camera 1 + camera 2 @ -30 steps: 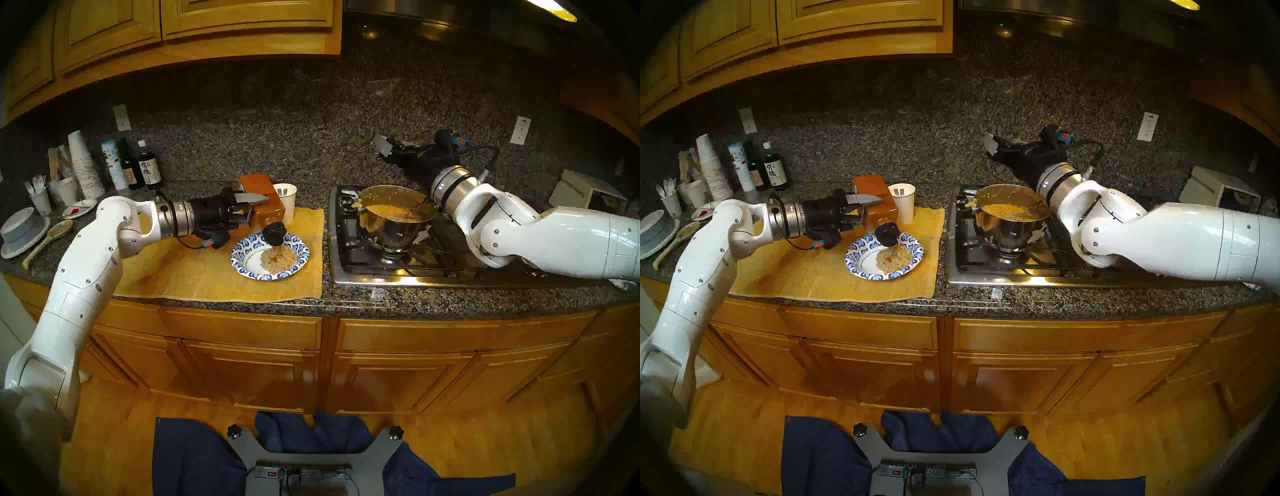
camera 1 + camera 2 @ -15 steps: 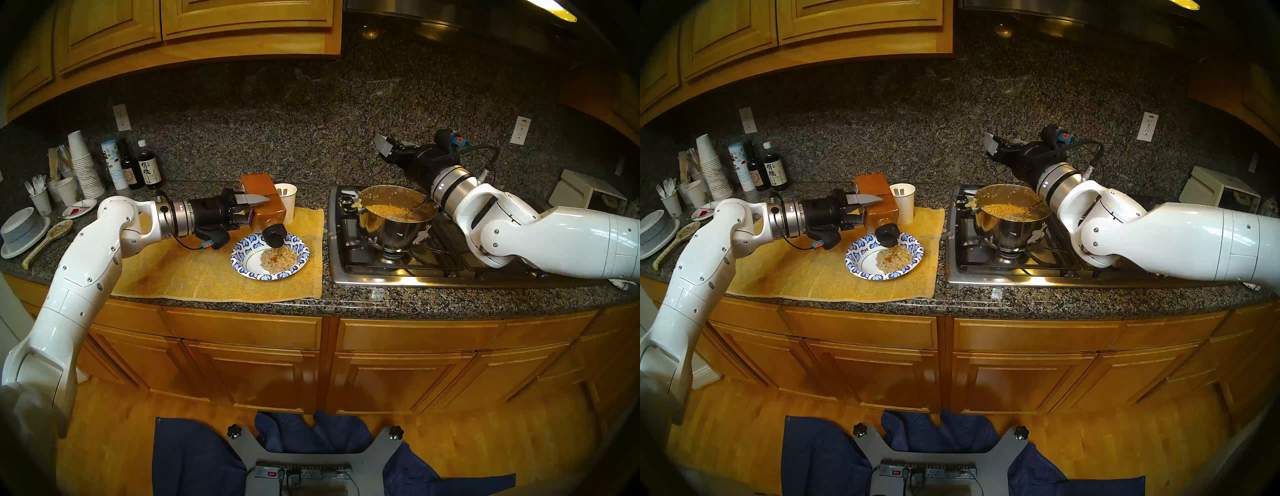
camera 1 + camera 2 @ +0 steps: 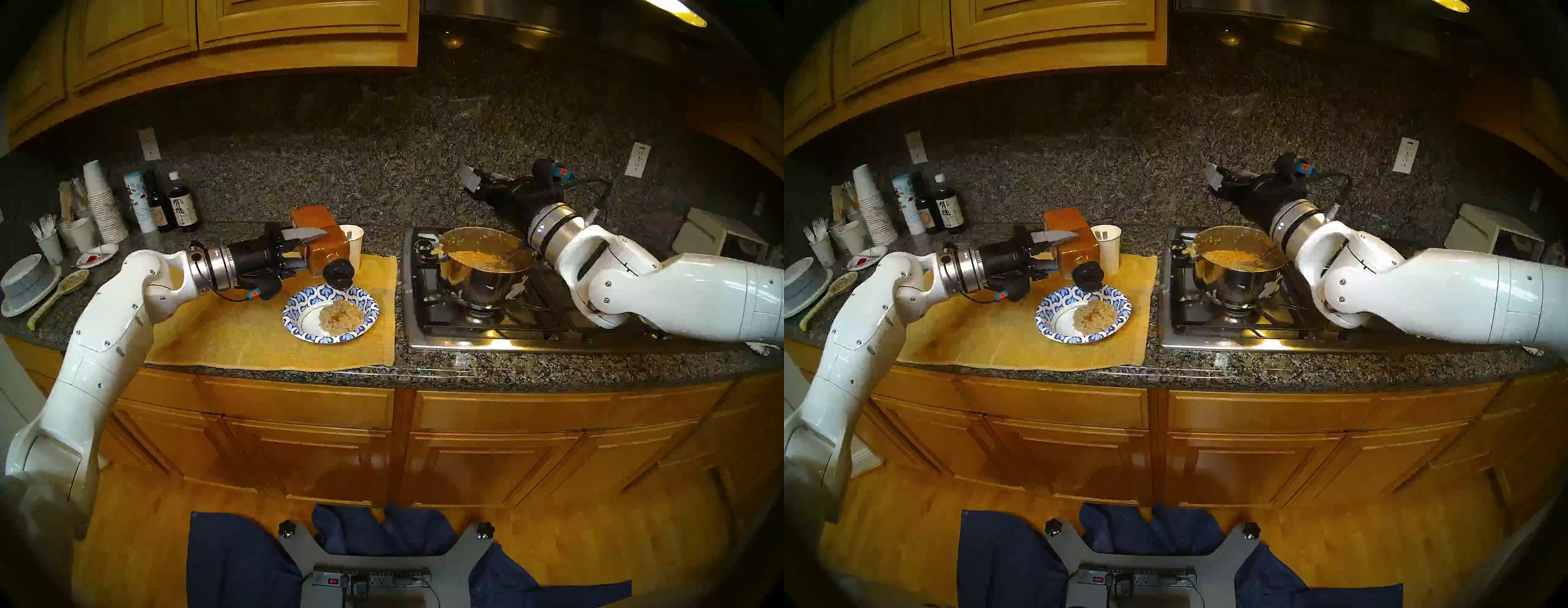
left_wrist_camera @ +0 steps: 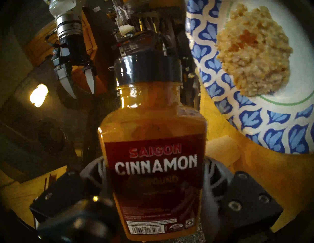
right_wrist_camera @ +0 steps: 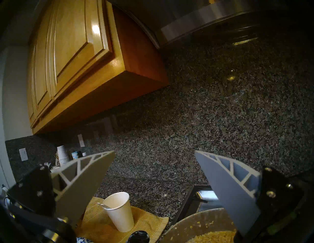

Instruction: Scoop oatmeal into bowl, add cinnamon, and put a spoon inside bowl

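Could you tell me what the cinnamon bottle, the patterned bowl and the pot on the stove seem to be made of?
Cinnamon bottle: likely clear glossy plastic, powder showing through, dark smooth cap.
Bowl: apparently matte paper with a printed blue leaf rim.
Pot: polished metal, probably stainless steel, with mirror-like reflections.

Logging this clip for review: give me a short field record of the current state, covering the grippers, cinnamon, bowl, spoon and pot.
left gripper: shut on the cinnamon bottle, tilted cap-down beside the bowl
right gripper: open, empty, raised behind the pot
bowl: on the yellow mat, holds oatmeal with a brown cinnamon patch
spoon: in the paper cup, not in the bowl
pot: on the stove, oatmeal left inside
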Available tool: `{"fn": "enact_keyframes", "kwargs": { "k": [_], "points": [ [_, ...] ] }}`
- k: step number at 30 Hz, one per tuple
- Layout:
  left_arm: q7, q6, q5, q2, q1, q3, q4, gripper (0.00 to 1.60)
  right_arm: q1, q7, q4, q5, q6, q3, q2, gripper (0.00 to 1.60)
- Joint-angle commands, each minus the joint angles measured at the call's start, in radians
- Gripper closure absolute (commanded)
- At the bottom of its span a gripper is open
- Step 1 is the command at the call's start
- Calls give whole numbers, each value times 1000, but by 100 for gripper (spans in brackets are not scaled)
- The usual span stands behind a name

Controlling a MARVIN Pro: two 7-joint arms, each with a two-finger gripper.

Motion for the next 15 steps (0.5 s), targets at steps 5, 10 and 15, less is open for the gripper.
{"fn": "enact_keyframes", "kwargs": {
  "k": [5,10,15],
  "points": [
    [-36,2,-251,21,33,-73,-27,160,31,1,-1,-2,-11,28,-1,0],
    [-81,2,-346,35,63,-70,-41,160,31,1,0,-2,-11,28,-1,0],
    [-133,2,-433,44,86,-66,-54,160,30,1,0,-2,-11,27,-1,0]
  ]
}}
